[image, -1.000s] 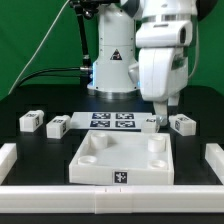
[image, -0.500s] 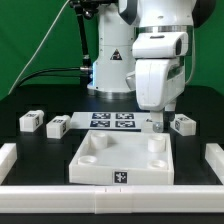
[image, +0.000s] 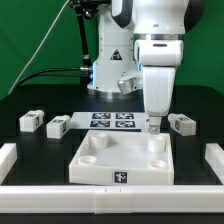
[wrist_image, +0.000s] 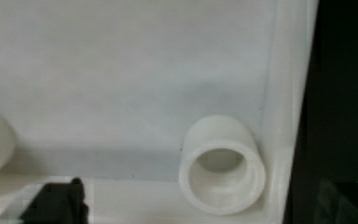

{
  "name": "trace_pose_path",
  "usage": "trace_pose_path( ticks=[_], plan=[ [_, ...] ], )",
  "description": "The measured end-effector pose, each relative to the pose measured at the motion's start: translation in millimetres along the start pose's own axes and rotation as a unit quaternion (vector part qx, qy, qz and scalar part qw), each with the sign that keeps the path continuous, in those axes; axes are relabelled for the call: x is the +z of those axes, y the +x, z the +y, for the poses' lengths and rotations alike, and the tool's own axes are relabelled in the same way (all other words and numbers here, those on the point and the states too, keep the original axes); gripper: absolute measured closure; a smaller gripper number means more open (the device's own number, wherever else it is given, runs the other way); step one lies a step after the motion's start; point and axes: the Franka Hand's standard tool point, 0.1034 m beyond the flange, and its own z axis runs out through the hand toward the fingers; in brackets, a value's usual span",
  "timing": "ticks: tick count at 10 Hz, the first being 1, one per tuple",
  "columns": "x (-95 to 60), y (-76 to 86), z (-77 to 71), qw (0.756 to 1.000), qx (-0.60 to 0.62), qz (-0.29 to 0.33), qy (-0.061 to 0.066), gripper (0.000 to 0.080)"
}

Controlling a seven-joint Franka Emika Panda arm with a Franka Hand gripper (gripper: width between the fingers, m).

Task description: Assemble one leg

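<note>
Above the tray's [image: 120, 160] far corner on the exterior view's right: gripper [image: 153, 127] hovering, jaws apart, empty. Nearest leg [image: 181, 124] just beside, on the table. Next: moving left along the tray's far wall.

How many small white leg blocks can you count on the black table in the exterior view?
4: two legs at the exterior view's left, one under the gripper beside the marker board, one at the right. The arm may hide others.
</note>
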Motion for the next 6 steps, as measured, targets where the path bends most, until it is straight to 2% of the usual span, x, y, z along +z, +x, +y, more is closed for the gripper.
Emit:
trace_pose_path(
  ticks=[3,4,6],
  plan=[
    [1.1,-1.2,-0.7,1.0,0.003,0.0,0.001,0.015],
    [5.8,-8.1,-2.2,1.0,-0.003,0.001,0.001,0.015],
    [22.0,-23.1,-16.0,1.0,0.001,0.002,0.01,0.015]
  ],
)
